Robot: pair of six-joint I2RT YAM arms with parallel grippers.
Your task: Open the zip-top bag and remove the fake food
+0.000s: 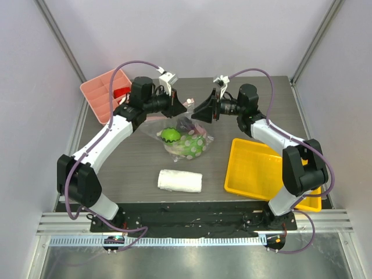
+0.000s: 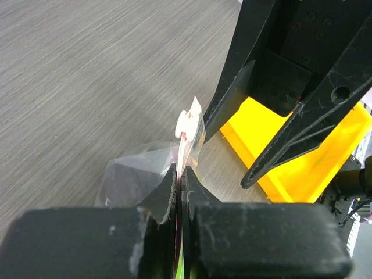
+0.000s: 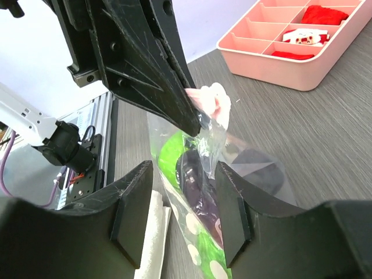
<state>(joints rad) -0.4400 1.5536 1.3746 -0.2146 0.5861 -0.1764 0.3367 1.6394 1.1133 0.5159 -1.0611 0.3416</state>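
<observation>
**Bag pinched at the zip, nothing out yet**

The zip-top bag lies mid-table with its zip edge lifted off the surface. The fake food is all inside it: a green ball, a dark purple piece and a pale spotted one show through the film. The left gripper is clamped tight on the pink strip, just below the white slider. The right gripper faces it with its jaws apart, straddling the raised film without pinching it. Judging by this, the mouth looks unopened and the second grip is not yet made; pulling the zip apart and taking out each piece remain. A white towel lies nearer the bases, a yellow tray to the right and a pink divided box far left.
</observation>
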